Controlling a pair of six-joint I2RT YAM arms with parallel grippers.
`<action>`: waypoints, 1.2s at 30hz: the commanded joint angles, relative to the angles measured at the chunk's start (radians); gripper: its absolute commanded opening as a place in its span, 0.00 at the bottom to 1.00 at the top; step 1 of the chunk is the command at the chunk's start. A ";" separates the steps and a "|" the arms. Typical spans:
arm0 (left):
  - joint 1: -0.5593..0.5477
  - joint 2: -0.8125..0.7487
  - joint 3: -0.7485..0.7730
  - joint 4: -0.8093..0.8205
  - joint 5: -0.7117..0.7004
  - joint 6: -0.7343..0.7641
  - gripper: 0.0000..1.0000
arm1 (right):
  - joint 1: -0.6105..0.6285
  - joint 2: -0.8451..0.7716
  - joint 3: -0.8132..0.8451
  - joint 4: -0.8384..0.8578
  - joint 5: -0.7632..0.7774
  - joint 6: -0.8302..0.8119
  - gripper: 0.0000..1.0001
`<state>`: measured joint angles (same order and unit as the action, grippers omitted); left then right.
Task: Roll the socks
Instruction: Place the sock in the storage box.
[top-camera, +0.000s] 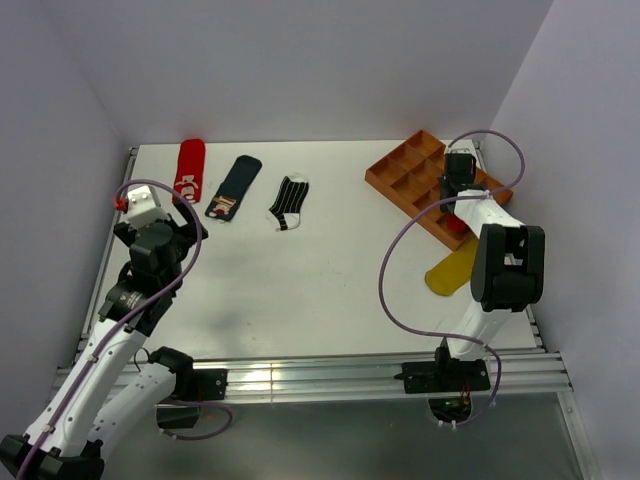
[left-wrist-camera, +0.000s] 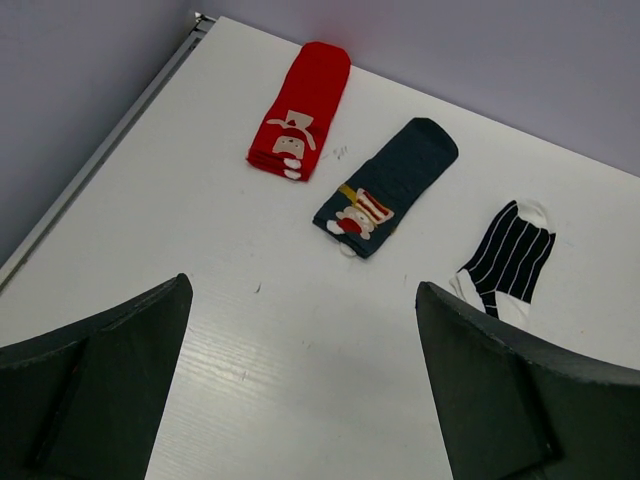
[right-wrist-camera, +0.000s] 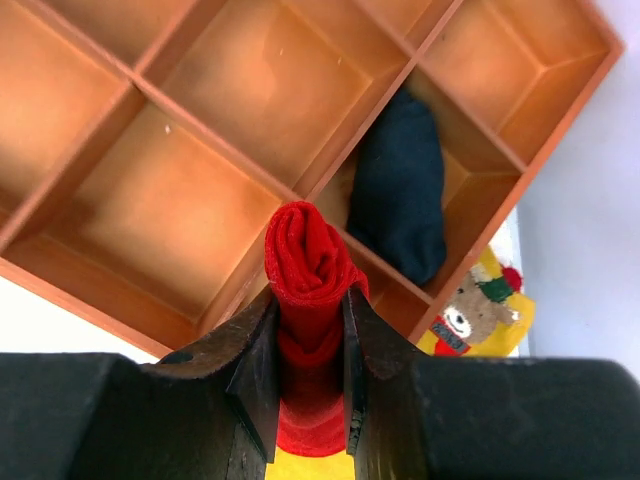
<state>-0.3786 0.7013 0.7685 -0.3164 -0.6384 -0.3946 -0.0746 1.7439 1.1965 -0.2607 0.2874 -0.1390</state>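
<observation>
**Right gripper clamps red roll over tray**

The tray (top-camera: 400, 175) sits at the far right of the table (top-camera: 320, 290). The right arm reaches over its near edge. The right gripper (right-wrist-camera: 308, 312) is clamped on a red roll (right-wrist-camera: 308, 245), which sticks out past the fingertips above a divider. A navy roll (right-wrist-camera: 400, 190) lies in the compartment just beyond. The yellow sock (top-camera: 452, 268) lies flat beside the tray. The left arm is bent at the near left. The left gripper (left-wrist-camera: 300, 390) is spread wide above bare table, well short of the red sock (left-wrist-camera: 300, 110), patch sock (left-wrist-camera: 385, 190) and striped sock (left-wrist-camera: 505, 265), which lie flat in a row.
</observation>
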 joint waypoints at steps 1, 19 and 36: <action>-0.017 -0.022 -0.003 0.062 -0.044 0.033 0.99 | -0.008 -0.006 -0.032 0.107 0.006 -0.033 0.00; -0.029 -0.029 -0.015 0.069 -0.033 0.039 1.00 | -0.048 0.117 -0.014 -0.034 0.044 0.078 0.00; -0.029 0.010 -0.015 0.071 -0.033 0.043 0.99 | -0.079 0.203 0.144 -0.306 -0.025 0.188 0.00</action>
<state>-0.4038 0.7044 0.7555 -0.2871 -0.6563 -0.3775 -0.1360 1.9217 1.3037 -0.4236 0.2722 -0.0132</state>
